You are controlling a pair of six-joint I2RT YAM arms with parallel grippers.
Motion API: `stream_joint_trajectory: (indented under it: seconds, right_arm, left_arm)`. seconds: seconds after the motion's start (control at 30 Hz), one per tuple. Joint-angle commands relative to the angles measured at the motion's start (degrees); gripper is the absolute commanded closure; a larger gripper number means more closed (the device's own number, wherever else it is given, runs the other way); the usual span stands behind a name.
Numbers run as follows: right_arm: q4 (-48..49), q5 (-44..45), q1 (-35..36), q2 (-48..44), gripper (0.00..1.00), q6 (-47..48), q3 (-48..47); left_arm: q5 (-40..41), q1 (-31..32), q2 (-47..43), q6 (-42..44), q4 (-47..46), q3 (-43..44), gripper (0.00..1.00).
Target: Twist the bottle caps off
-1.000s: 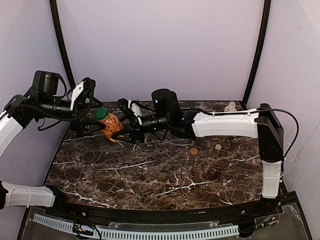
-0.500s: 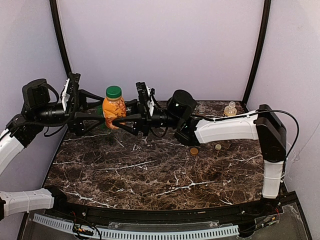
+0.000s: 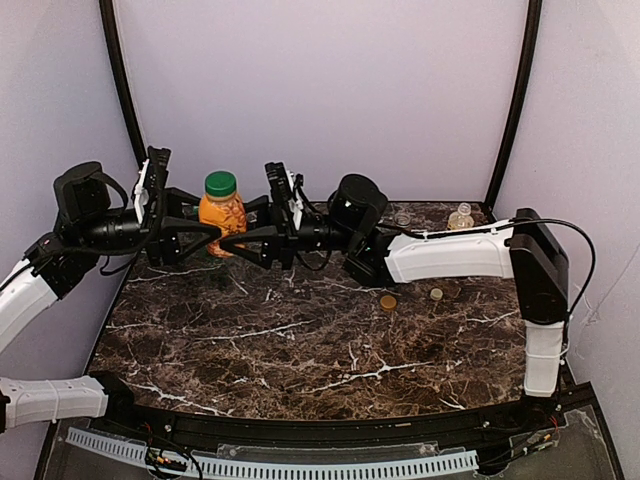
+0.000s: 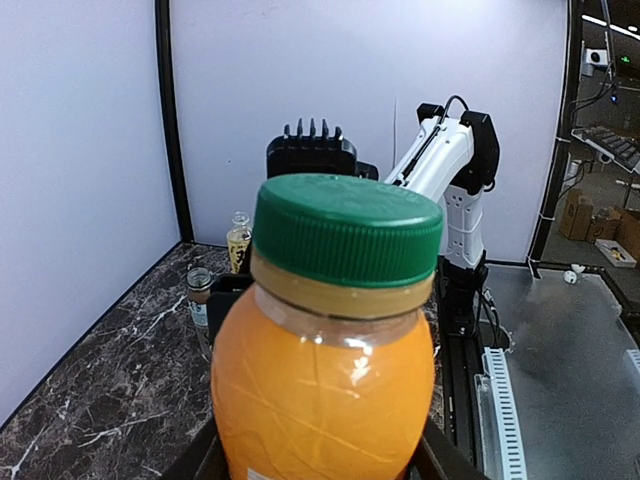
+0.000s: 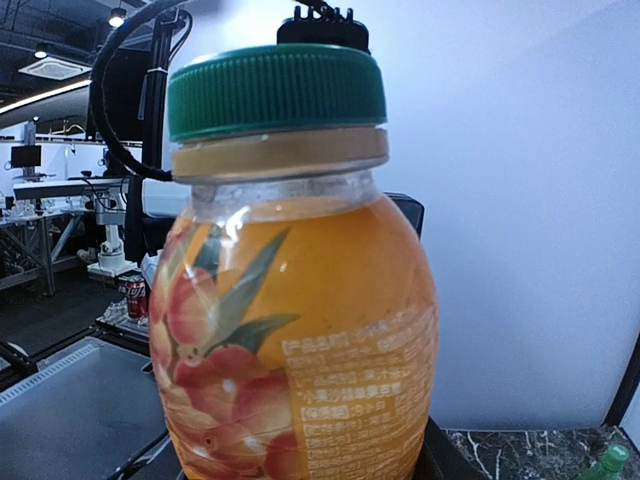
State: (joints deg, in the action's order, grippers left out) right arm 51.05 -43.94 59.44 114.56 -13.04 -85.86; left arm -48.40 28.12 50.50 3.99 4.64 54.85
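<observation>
An orange juice bottle (image 3: 222,214) with a fruit label and a green cap (image 3: 220,183) still on it is held upright above the back left of the table. My right gripper (image 3: 248,240) comes in from the right and is shut on its lower body. From the left, my left gripper (image 3: 198,238) is also shut on the body. In the left wrist view the bottle (image 4: 322,380) fills the frame, the green cap (image 4: 346,228) on top. The right wrist view shows its label side (image 5: 300,350) and cap (image 5: 275,90).
A golden-brown cap (image 3: 387,301) and a cream-white cap (image 3: 436,294) lie loose on the marble table (image 3: 300,350). Two open bottles (image 3: 461,216) (image 3: 402,218) stand at the back right. A green bottle's top (image 5: 608,465) shows low in the right wrist view.
The right gripper lifted the tilted bottle and stood it upright. The left gripper came up to it and closed its open jaws on the body.
</observation>
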Motion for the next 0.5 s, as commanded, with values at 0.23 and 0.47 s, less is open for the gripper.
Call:
stream_joint_trajectory:
  seconds: [0.23, 0.47]
  right_arm:
    - [-6.7, 2.1, 0.6, -0.3, 0.33, 4.8, -1.9]
    - [-24.7, 8.6, -0.3, -9.6, 0.2, 14.3, 1.4]
  left_arm:
    - [1.1, 1.3, -0.7, 0.2, -1.5, -0.5, 0.78]
    - [11.1, 1.3, -3.2, 7.3, 4.5, -1.2, 0.78]
